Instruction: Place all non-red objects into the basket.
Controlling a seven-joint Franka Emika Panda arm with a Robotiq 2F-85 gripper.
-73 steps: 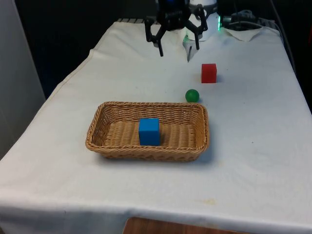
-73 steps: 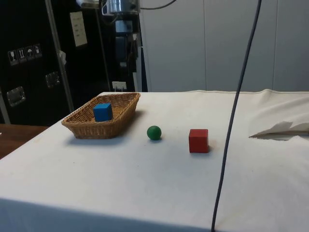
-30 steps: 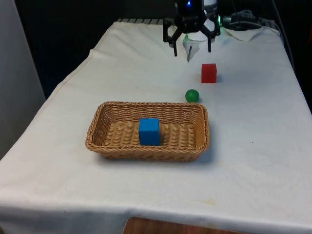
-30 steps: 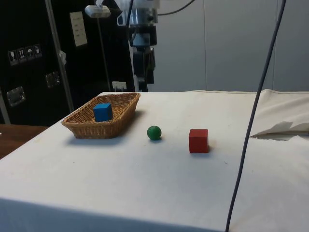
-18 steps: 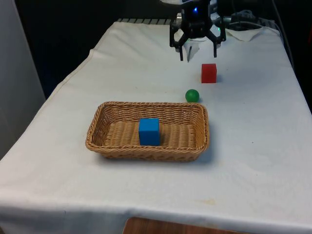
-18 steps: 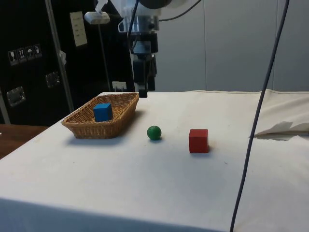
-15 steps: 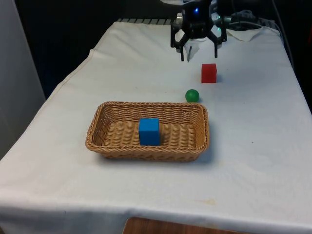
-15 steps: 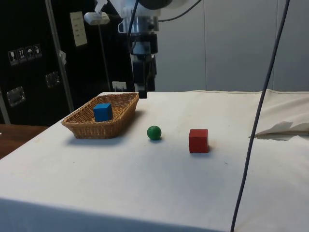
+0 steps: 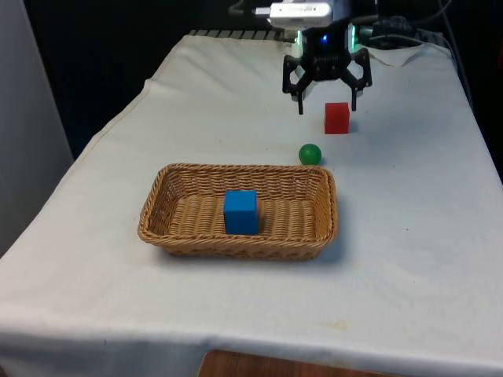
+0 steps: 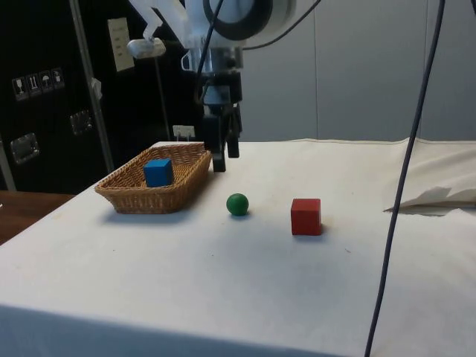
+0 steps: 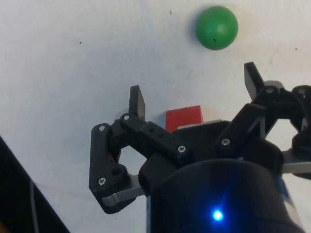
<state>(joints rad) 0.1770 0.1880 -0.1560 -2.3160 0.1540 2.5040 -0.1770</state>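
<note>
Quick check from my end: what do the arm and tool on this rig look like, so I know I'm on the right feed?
The arm is white with rounded joint housings. A dark cable hangs down in the side view. The tool is black: two linkage fingers held by small silver screws, with flat pads at the tips, on a rounded black body.

White cloth (image 9: 409, 259), dark cabinets (image 10: 44, 89)
</note>
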